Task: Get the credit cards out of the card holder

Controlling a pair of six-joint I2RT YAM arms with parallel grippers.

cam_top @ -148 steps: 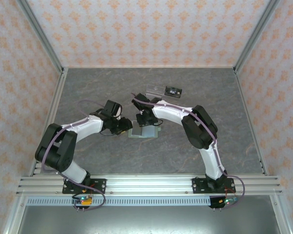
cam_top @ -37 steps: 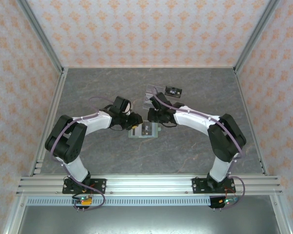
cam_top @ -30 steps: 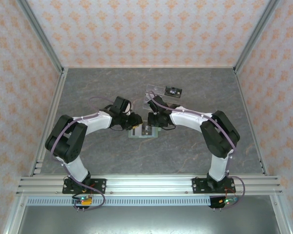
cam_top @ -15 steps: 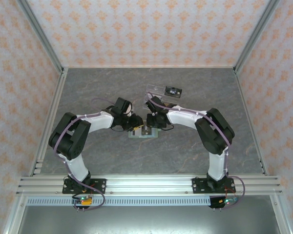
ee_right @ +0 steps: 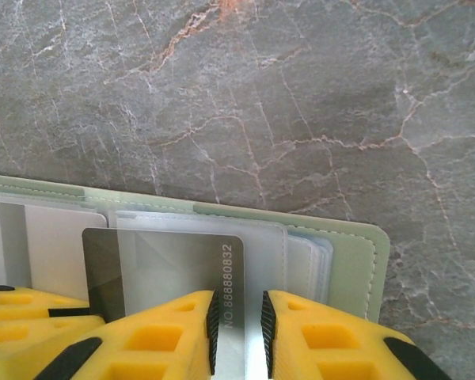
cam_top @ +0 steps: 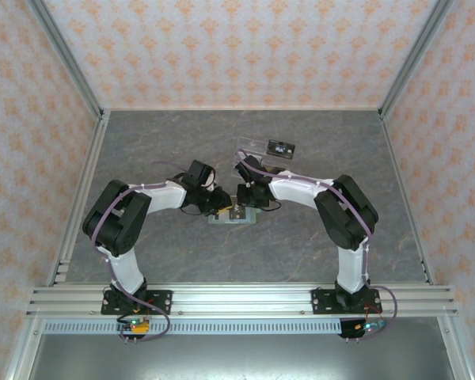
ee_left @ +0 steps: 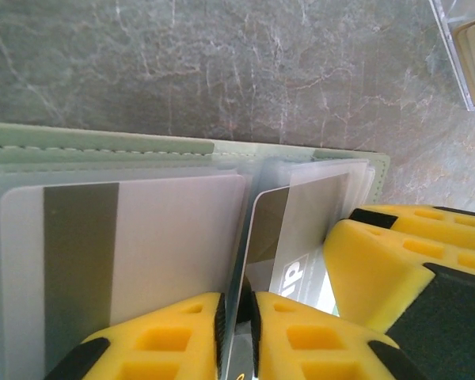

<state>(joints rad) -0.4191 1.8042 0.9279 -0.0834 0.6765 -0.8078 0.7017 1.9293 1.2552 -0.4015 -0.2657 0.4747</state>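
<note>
The sage-green card holder (cam_top: 231, 218) lies open on the table between both grippers. In the left wrist view its green edge (ee_left: 103, 145) runs above clear sleeves, and a white card (ee_left: 158, 245) with a grey stripe sits in a sleeve. My left gripper (ee_left: 236, 305) is part open around the raised edge of a silver card (ee_left: 301, 229). In the right wrist view that silver card (ee_right: 174, 265), printed with a number, lies over the holder (ee_right: 356, 253). My right gripper (ee_right: 237, 305) hovers at the card's face, its fingers a narrow gap apart and pinching nothing.
A clear acrylic stand (cam_top: 257, 147) with a dark card (cam_top: 281, 148) in it stands just behind the grippers; its corner (ee_left: 463, 55) shows in the left wrist view. Grey marble tabletop (cam_top: 317, 237) lies all round, with patterned walls on three sides.
The right gripper has shifted a little at the card holder beside the left gripper. The left gripper has stayed at the holder, its arm shifting slightly.
</note>
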